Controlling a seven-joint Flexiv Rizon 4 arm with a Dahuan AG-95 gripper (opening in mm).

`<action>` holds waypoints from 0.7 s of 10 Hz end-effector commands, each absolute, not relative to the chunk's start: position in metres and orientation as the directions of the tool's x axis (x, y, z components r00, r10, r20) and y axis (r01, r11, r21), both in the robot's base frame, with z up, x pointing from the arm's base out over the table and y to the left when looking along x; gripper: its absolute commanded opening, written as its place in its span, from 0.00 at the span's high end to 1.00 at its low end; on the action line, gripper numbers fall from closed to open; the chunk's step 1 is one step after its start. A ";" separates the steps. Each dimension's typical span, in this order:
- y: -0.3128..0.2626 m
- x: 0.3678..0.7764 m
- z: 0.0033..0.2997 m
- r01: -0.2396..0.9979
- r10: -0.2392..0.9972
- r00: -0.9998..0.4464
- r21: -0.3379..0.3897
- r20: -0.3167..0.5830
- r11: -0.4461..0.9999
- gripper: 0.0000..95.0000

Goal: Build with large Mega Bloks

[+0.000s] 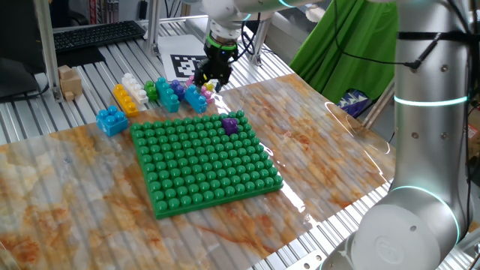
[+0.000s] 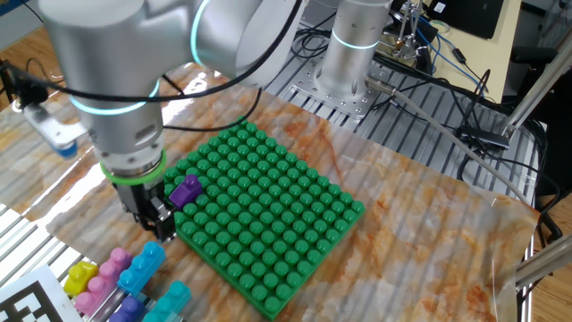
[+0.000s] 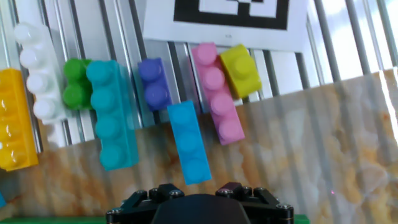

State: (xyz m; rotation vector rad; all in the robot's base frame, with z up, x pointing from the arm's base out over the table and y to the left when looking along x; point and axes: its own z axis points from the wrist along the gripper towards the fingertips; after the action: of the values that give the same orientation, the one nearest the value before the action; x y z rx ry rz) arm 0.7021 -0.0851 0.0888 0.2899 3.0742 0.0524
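Note:
A purple Mega Blok (image 1: 231,124) is pressed onto the far corner of the green baseplate (image 1: 202,169); it also shows in the other fixed view (image 2: 186,190). My gripper (image 1: 212,77) hangs just behind that corner, above a row of loose bricks, with its jaws apart and nothing between them. In the hand view a light blue brick (image 3: 188,142) lies right below, with a pink brick (image 3: 217,93), a small yellow brick (image 3: 241,70), a purple brick (image 3: 153,84), a teal brick (image 3: 111,112), a green brick (image 3: 76,84), a white brick (image 3: 37,68) and a long yellow brick (image 3: 12,124) around it. The fingertips are hidden there.
A blue brick (image 1: 112,120) lies left of the baseplate. A printed marker sheet (image 1: 187,66) lies behind the bricks. A small wooden block (image 1: 69,82) stands at far left. A keyboard (image 1: 97,34) and a green cloth (image 1: 345,52) are at the back.

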 end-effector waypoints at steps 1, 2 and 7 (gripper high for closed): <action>-0.084 0.705 0.092 0.187 0.189 -0.981 0.035 -0.053 0.982 0.40; -0.082 0.706 0.095 0.189 0.191 -0.981 0.037 -0.046 0.981 0.40; -0.081 0.706 0.095 0.156 0.157 -0.988 0.034 -0.010 0.987 0.80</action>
State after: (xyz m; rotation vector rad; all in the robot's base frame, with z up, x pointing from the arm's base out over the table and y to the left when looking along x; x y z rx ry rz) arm 0.7061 -0.0817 0.0948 0.2524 3.1165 0.0485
